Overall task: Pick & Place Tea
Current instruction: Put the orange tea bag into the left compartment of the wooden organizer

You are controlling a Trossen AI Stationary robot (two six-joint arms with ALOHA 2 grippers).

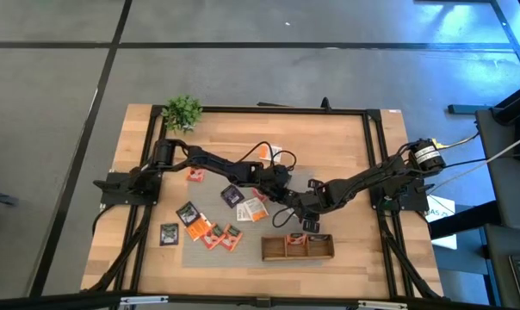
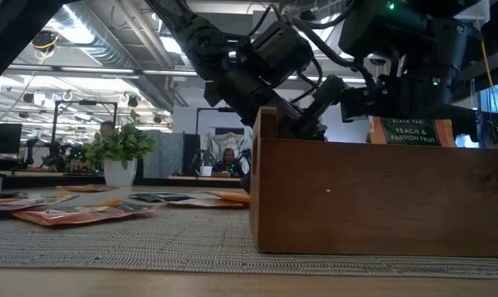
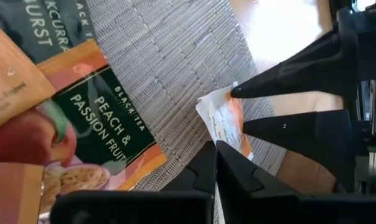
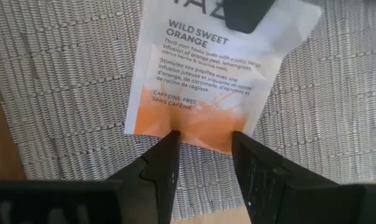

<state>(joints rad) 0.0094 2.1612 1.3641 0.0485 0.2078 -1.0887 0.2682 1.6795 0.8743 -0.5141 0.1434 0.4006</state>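
Observation:
A white tea sachet with an orange end (image 4: 206,81) lies over the grey mat (image 4: 63,93), just right of mid-table. My left gripper (image 3: 216,152) is shut on its white end. My right gripper (image 4: 205,140) stands open at its orange end, one fingertip over each side of that edge. In the high view both grippers meet just beyond the wooden tray (image 1: 297,247): the left (image 1: 283,194) and the right (image 1: 305,215). Several other tea sachets, such as an orange one (image 1: 217,234), lie flat on the mat. My left gripper pinches the sachet's white end (image 4: 272,25) between its two shut fingers, slanting down from the table's left. In the left wrist view the sachet (image 3: 222,118) sticks out past the fingertips, bent and partly raised. My right gripper's fingertips (image 4: 172,140) overlap the orange edge (image 4: 206,134); I cannot tell whether they touch it.
The three-compartment tray stands at the mat's near right corner, with a peach sachet (image 2: 414,132) upright in it. A peach and passion fruit sachet (image 3: 101,118) lies close beside the left gripper. A potted plant (image 1: 182,112) stands at the far left corner.

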